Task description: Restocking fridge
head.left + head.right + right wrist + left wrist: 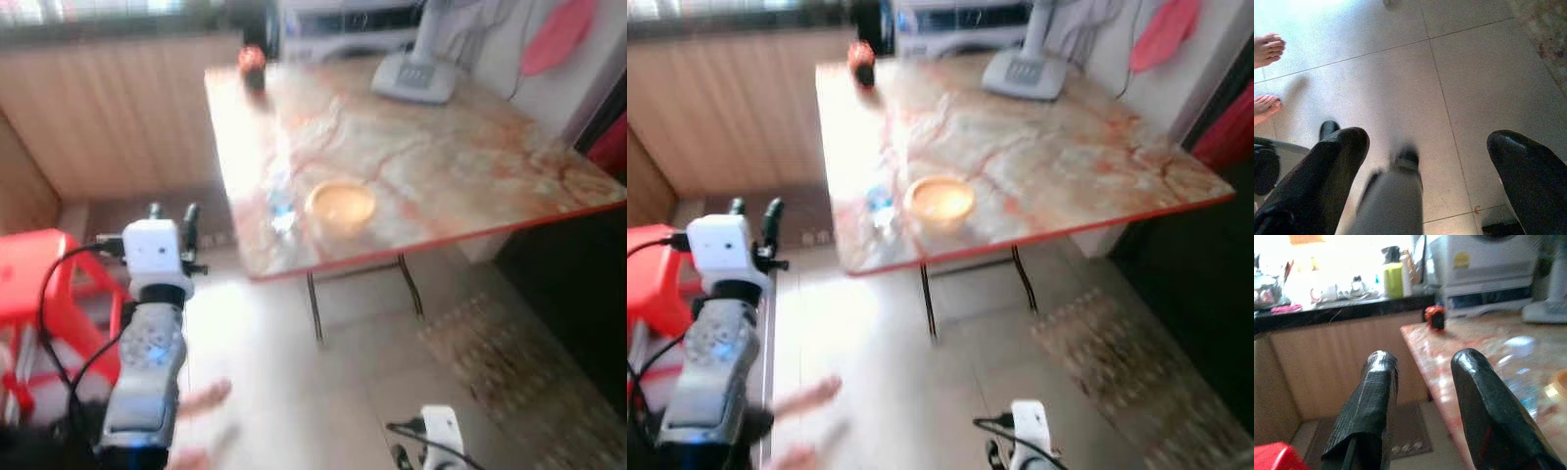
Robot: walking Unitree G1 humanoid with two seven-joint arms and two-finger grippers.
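On the marble-patterned table (441,166) in the upper middle of the head views, a clear plastic bottle (281,208) is seen standing near the front left edge, just beside a shallow yellow bowl (340,204); a small red and black object (252,65) stands at the far left corner and a white fan base (413,76) at the far side. The step in hand is judged to be the approach to the table to collect an item for the fridge, most likely the bottle, though the blur leaves its outline uncertain. For this to be done well, the body should be brought closer and steadied before any reach, and the bottle should be taken across its middle so that the bowl is not knocked. The left gripper (172,214) is raised at the left of the frame, its fingers (1371,404) spread apart with nothing between them, pointed towards the table edge. The right gripper (1425,181) is held low, aimed at the tiled floor (1474,88), its fingers wide apart and empty. A person's bare feet (1267,49) are seen on the tiles at the upper left of the right wrist view, so a clear path should be kept. A red stool (39,269) stands at the left edge.
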